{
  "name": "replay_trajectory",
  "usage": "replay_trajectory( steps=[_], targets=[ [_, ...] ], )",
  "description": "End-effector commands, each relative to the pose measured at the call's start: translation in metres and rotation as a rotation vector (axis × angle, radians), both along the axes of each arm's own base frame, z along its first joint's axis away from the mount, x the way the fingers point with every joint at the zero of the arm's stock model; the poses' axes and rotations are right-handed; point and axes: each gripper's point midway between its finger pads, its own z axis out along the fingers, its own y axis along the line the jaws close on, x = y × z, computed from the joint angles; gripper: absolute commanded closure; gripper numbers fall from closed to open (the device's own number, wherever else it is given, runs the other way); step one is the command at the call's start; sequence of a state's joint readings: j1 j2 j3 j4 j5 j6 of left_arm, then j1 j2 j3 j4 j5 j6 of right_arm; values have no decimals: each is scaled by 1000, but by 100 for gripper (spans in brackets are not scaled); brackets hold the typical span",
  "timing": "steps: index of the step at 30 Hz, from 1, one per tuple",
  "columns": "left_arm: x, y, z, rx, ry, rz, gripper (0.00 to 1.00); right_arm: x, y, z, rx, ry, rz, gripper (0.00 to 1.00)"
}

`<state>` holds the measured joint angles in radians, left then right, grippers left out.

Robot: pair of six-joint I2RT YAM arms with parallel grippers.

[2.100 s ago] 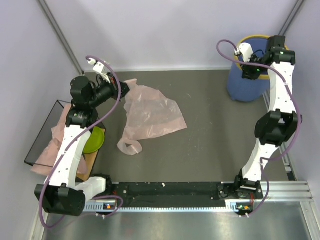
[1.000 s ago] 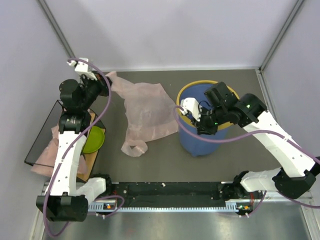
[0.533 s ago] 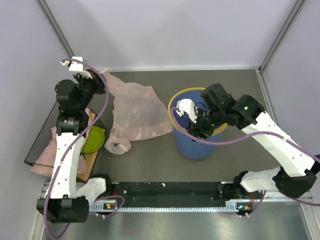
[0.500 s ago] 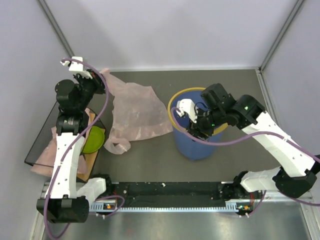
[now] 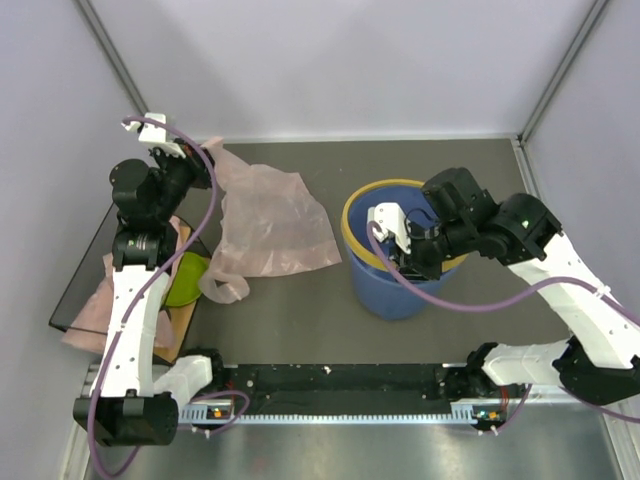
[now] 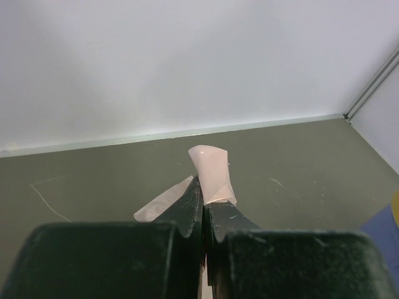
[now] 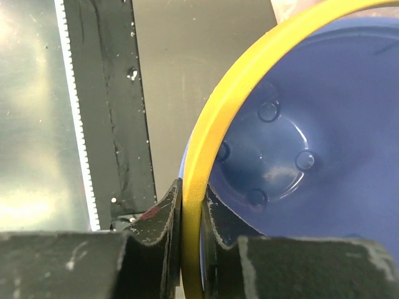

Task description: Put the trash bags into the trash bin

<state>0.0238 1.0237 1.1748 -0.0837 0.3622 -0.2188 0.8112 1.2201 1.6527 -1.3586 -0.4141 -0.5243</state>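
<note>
1. The bag (image 5: 270, 215) is thin crinkly film: basically weightless, totally floppy, a bit slippery, and I'd guess it tears if yanked. It hangs below the left jaws, with its lower part clear of the table (image 5: 300, 310).
2. The best hold is a bunched edge or a handle loop. The left gripper (image 6: 202, 193) is pressed tight on a fold like that, with film poking out past the tips.
3. The bin (image 5: 395, 290) is stiff, light plastic and probably tips easily. The right gripper (image 7: 192, 199) pinches its yellow rim (image 7: 212, 118), one jaw inside and one outside.
4. The bin sits well off to the side of the left jaws, so the bag needs carrying over and stuffing in.
</note>
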Motion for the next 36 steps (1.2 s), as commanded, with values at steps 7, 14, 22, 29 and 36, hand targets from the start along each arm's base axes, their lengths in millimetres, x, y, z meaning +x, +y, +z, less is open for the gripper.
replay_trajectory(
  steps=[7,14,22,29,36],
  targets=[
    [-2,-4,22,3,-61,-30,100,16,0,69,185,-247,-52,100],
    [-1,-5,21,5,-58,-39,100,57,-2,77,195,-478,-132,100],
    [-4,-11,20,10,-65,-72,100,73,5,32,136,-542,-98,100],
    [-21,-40,15,-37,-56,-259,100,77,-5,13,133,-838,-37,100],
    [-17,-41,4,-46,-25,-261,100,62,-1,31,202,-799,-7,100]
  ],
)
